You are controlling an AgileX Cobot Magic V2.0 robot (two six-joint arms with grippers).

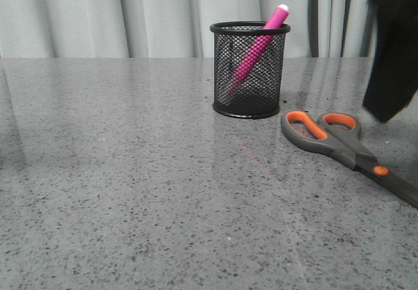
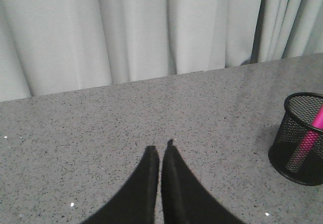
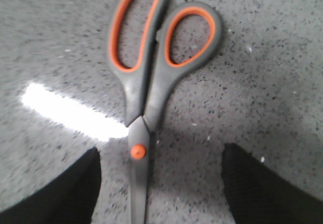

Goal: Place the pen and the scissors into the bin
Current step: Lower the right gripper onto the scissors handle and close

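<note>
Over the scissors our right gripper hangs spread wide, blades closed between its fingers. They lie flat on the surface just beside the bin, where the pen leans. Our left gripper sits pinched narrow, well apart.

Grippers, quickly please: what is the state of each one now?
Left gripper: closed, holding nothing.
Right gripper: open, holding nothing, fingers either side of the scissors blades.
</note>
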